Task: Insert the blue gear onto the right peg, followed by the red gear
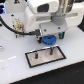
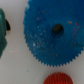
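Observation:
The blue gear (image 1: 49, 39) lies flat on the white table just behind the plate (image 1: 31, 58), with its centre hole facing up. It fills most of the wrist view (image 2: 52, 35). My gripper (image 1: 50, 35) hangs low right over it. One finger shows at the left edge of the wrist view, and the exterior view shows the fingers standing open. The red gear (image 2: 61, 78) lies close beside the blue one; the gripper hides it in the exterior view. The right peg (image 1: 50, 50) stands bare on the plate, in front of the blue gear.
The left peg (image 1: 39, 53) stands on the same black-bordered plate. The dark teal thing close to the blue gear is a finger of my gripper. The robot's white body (image 1: 42, 15) fills the back of the exterior view.

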Robot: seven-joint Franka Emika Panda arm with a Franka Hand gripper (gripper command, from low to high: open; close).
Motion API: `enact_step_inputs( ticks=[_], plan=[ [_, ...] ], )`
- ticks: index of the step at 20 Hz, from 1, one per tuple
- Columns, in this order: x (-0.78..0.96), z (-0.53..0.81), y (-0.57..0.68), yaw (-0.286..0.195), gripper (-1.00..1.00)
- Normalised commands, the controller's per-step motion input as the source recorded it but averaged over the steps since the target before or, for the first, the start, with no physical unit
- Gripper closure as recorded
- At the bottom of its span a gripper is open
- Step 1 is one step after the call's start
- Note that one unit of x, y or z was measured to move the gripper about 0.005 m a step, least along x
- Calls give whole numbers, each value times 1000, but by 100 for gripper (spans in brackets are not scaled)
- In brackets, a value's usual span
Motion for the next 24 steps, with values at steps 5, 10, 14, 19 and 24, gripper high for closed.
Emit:
enact_step_inputs(
  ticks=[5,10,14,19,24],
  plan=[
    [-268,-127,-15,0,100],
    [-257,-115,-6,0,100],
    [-157,-25,0,0,100],
    [-23,114,14,0,100],
    [194,373,14,0,100]
  ],
)
